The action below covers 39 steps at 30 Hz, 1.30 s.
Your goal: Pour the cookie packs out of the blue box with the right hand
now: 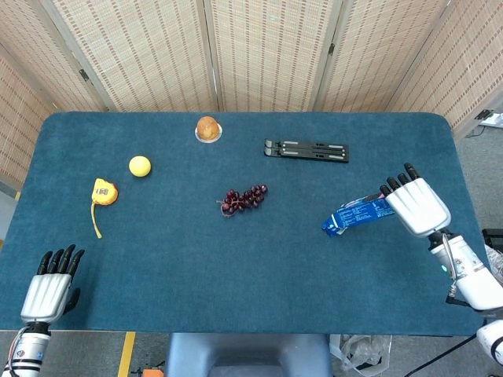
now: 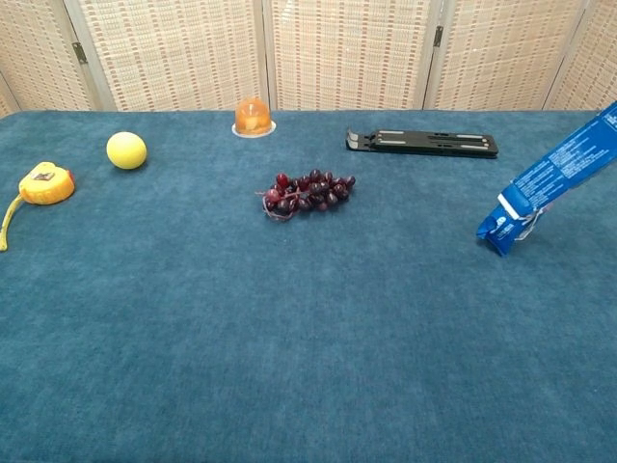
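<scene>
The blue box is held up off the counter at its right side, gripped at the far end by the right hand; it is tilted with the open end lowest, seen clearly in the chest view, where the flap hangs near the cloth. No cookie packs are seen on the counter below, but a blue one sticks out of the mouth, so the pour is judged begun but nothing yet emptied. A steeper tilt or a shake is probably what is left. The left hand rests at the near left edge, fingers apart, holding nothing. Further off lie a bunch of grapes mid-counter, a black stand behind, an orange jelly cup, a yellow ball and a tape measure to the left.
</scene>
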Available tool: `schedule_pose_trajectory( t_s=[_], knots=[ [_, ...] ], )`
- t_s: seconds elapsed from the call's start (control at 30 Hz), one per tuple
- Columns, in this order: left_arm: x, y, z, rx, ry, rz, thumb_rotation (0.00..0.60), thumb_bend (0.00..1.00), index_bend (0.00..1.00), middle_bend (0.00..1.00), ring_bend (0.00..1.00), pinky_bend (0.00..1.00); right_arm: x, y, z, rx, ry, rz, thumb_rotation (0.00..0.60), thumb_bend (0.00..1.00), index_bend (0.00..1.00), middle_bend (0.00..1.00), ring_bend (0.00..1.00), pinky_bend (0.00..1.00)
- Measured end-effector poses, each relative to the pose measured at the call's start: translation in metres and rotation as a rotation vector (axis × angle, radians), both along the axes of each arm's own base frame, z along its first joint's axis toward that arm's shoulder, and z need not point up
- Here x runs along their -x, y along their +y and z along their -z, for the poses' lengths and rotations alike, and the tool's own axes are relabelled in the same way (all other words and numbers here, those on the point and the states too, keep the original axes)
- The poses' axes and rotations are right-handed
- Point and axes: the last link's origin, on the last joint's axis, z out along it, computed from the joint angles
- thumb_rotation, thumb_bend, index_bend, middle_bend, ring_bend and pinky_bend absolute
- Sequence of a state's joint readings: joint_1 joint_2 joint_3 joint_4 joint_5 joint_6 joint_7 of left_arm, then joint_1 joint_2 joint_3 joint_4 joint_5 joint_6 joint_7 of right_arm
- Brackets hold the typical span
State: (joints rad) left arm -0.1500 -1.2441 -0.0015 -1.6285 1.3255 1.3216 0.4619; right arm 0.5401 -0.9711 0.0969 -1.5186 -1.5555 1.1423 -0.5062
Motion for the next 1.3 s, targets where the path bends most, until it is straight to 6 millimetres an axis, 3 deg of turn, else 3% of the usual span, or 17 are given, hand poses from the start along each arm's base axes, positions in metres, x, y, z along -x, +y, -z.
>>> schedule_pose_trajectory(
  t_s=[0.27,0.67,0.83,1.03,1.3],
  knots=[
    [0.002,0.004,0.006,0.012,0.018,-0.017,0.600,0.47,0.00,0.00,0.01,0.00,-0.012,-0.004,-0.026,0.048,0.005,-0.154,0.600,0.22,0.54,0.45,0.44,0.25],
    [0.003,0.007,0.009,0.021,0.026,-0.025,0.600,0.47,0.00,0.00,0.01,0.00,-0.039,0.012,-0.066,0.129,-0.010,-0.233,0.600,0.22,0.54,0.44,0.44,0.25],
    [0.003,0.007,0.010,0.026,0.027,-0.027,0.600,0.47,0.00,0.00,0.01,0.00,-0.039,0.019,-0.070,0.142,-0.048,-0.225,0.600,0.22,0.54,0.43,0.44,0.25],
    [0.001,0.006,0.009,0.024,0.015,-0.019,0.600,0.47,0.00,0.00,0.02,0.00,-0.023,0.027,-0.049,0.106,-0.279,-0.157,0.600,0.22,0.54,0.42,0.44,0.25],
    [0.001,0.006,0.008,0.030,0.009,-0.011,0.600,0.47,0.00,0.00,0.02,0.00,0.029,0.033,0.028,0.004,-0.724,0.009,0.600,0.22,0.54,0.42,0.45,0.25]
  ],
)
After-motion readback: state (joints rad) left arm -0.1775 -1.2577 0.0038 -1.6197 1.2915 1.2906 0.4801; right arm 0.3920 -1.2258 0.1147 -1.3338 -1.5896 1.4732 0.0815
